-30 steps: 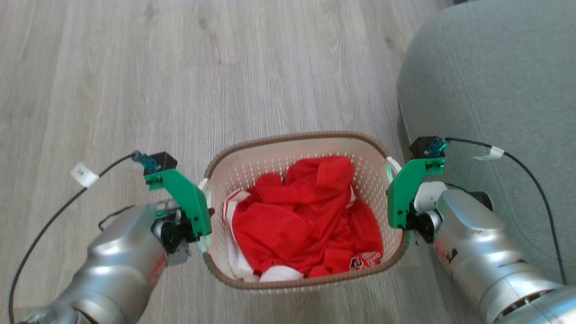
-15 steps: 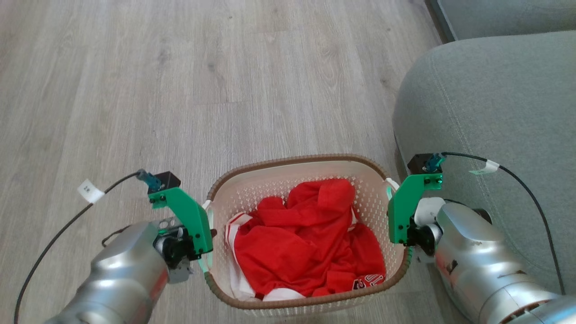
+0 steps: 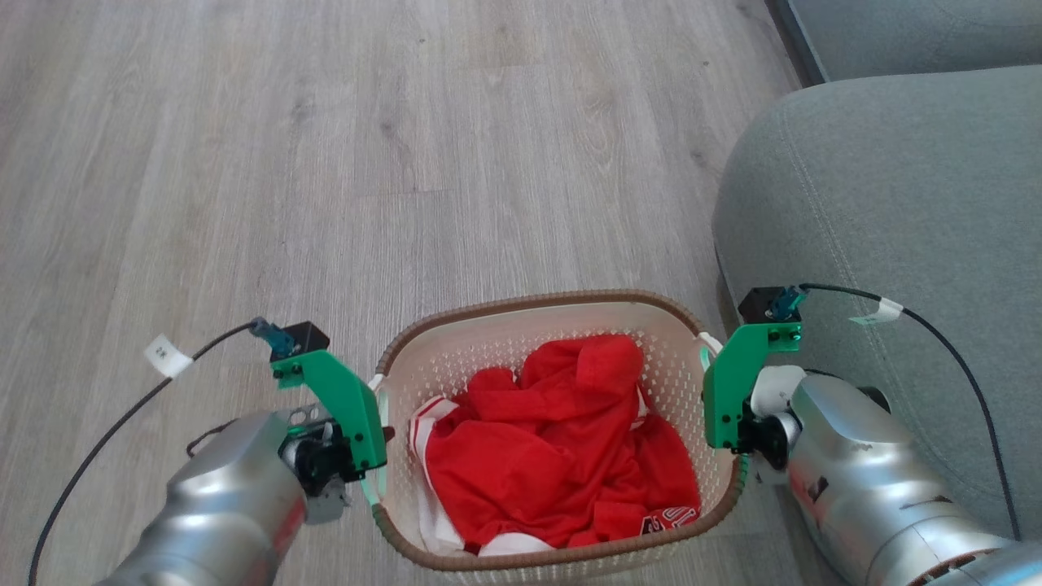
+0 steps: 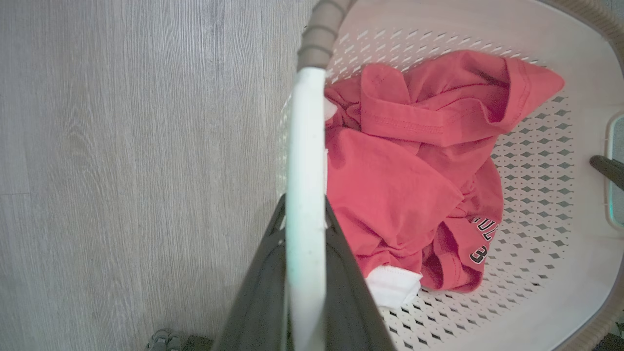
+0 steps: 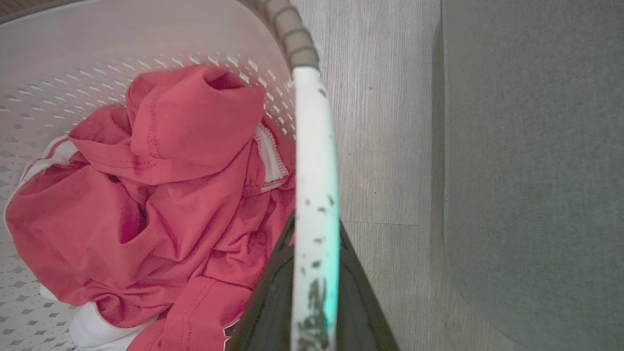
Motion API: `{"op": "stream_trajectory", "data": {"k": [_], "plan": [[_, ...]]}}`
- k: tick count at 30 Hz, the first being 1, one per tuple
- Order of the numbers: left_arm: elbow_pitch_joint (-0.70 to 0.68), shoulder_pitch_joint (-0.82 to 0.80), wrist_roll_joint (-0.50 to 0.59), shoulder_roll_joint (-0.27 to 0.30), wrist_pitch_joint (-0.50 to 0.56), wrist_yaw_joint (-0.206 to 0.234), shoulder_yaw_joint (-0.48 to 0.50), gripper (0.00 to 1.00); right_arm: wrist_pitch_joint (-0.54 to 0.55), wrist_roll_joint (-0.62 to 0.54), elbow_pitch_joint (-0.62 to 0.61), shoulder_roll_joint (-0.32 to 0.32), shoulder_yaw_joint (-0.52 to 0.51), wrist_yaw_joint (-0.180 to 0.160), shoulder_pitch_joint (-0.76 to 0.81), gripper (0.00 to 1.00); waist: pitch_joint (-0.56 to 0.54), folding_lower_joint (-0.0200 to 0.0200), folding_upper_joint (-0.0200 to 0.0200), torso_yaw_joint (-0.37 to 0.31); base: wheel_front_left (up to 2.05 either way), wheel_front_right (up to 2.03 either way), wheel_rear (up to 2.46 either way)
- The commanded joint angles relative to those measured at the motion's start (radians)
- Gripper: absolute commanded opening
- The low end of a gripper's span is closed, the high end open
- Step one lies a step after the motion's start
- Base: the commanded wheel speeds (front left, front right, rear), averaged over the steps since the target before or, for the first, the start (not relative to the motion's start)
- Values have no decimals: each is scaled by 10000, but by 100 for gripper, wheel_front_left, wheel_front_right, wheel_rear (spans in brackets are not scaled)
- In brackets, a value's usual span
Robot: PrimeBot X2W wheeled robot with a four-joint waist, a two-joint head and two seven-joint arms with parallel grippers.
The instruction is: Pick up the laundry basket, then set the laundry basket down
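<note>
The laundry basket [image 3: 521,303], cream with perforated walls and a brown woven-look rim, sits between my two arms with red clothing [image 3: 553,439] heaped inside. My left gripper [image 3: 370,480] is shut on its white left handle [image 4: 304,146], the dark fingers pinching the handle from both sides. On the other side my right gripper [image 3: 724,439] is shut on the white right handle [image 5: 314,146] in the same way. The red clothing [image 4: 399,170] shows white trim and black lettering. I cannot tell whether the basket's bottom touches the floor.
A grey-green sofa [image 3: 895,244] stands close on the right, a narrow strip of floor away from the basket's right side [image 5: 531,170]. Pale wooden floor [image 3: 326,163] spreads ahead and to the left. Black cables run off both wrists.
The whole head picture has shifted downward, so the camera has moved; more sofa shows at the top right. Basket and both grippers keep the same hold and the same places relative to each other.
</note>
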Motion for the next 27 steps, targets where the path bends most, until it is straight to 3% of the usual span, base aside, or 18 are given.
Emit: {"op": "stream_trajectory", "data": {"k": [1,27], "plan": [[263,-572,-52,743,-116,10,204,0,-26,-160,-30,-466,3,-101,-88,0,3,1,-1,3,0,0,0],[288,-643,-84,737,-456,10,137,0,-326,-363,-29,-396,-246,-101,-168,0,115,1,-1,20,0,0,0]]}}
